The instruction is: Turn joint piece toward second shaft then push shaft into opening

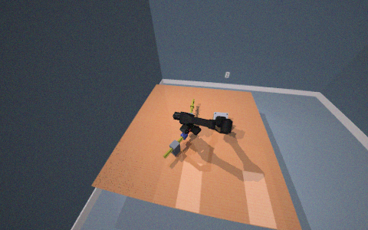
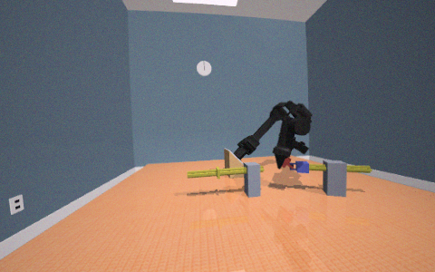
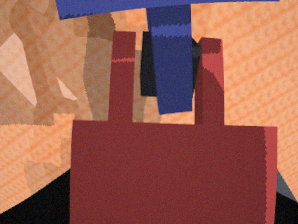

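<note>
And here the pincer [image 1: 190, 129] [image 2: 281, 165] [image 3: 150, 163] is gripping the red joint piece [image 2: 286, 163] [image 3: 172, 175], its fingers standing partway open and closing on the sides! That joint piece is sitting right between the fingers, its two prongs reaching out past them and flanking a blue tongue on the hinge fitting [image 1: 184, 136] [image 2: 302, 167] [image 3: 172, 60]. Beyond the fitting, on the pincer's right in the exterior view, the fixed yellow shaft [image 1: 167, 155] [image 2: 359, 169] is running through its grey block [image 1: 175, 148] [image 2: 334, 178], which is standing upright on the table [image 1: 133, 161] [image 2: 158, 236].

Over on the pincer's left, the second yellow shaft [image 1: 192, 103] [image 2: 203, 173] is lying through the other grey block [image 2: 252, 179], its near end pointing toward the pincer but staying outside the joint piece. Its collar [image 2: 217, 172] is sitting apart from that block, on the side away from the pincer. Whether the opening is lining up exactly, I cannot tell. The black arm [image 1: 204, 122] [image 2: 264, 129] is arching above, bending down into the pincer.
</note>
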